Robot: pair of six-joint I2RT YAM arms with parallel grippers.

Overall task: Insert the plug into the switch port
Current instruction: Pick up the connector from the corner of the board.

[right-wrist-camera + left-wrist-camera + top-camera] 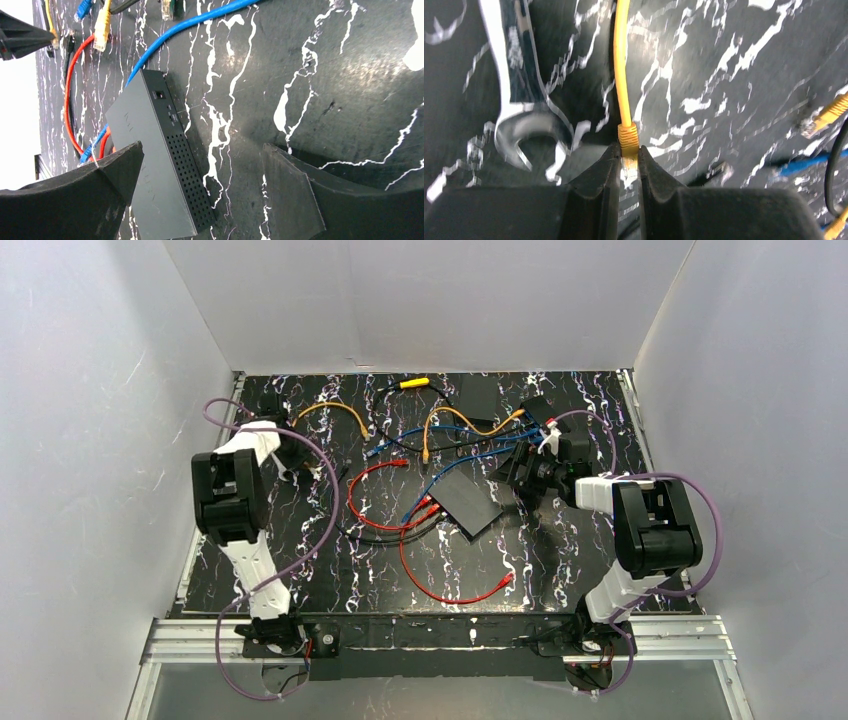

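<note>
The yellow plug (628, 150) is at the far-left part of the table (560, 570), pinched in the left gripper (628, 167). The jaws are closed narrow on the plug's clear tip, and its ribbed boot sits just past the fingertips. The yellow cable (622, 60) runs straight away from the claw across the marbled top. A steel wrench (519, 110), blurred, lies just beside the cable on its left in the wrist view.

The left arm rises from its base with the elbow high, then reaches forward and down toward the far-left corner. The switch (468, 502) lies flat at mid-table, well apart from the plug, to its right and nearer.

The right arm bends in from the right edge with its wrist turned toward the switch. The right gripper (202, 155) is spread wide and holds nothing. One finger hangs over the switch's edge, the other over bare table. A red cable (66, 100) and a blue cable (200, 22) trail out from beside the switch.
</note>
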